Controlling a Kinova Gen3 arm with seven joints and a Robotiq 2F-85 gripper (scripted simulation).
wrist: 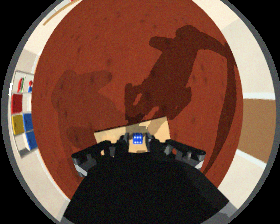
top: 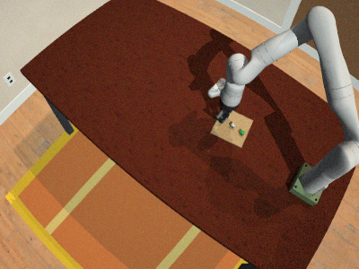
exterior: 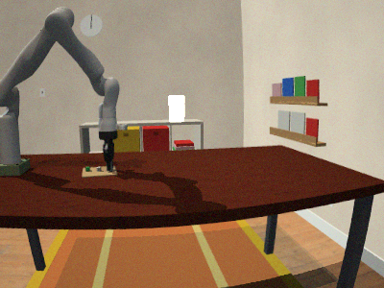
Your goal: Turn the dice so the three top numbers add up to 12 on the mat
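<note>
A tan mat lies flat on the dark table. A white die and a green die rest on it. My gripper points straight down at the mat's far-left corner and hides the third die in this view. In the wrist view a blue die sits on the mat between my fingertips. The fingers stand a little apart and slightly wider than the die. From the side view the gripper is low over the mat, next to the white die.
The arm's base is bolted at the table's near-right edge. The arm's shadow falls on the table around the mat. A shelf unit with yellow and red bins stands behind the table.
</note>
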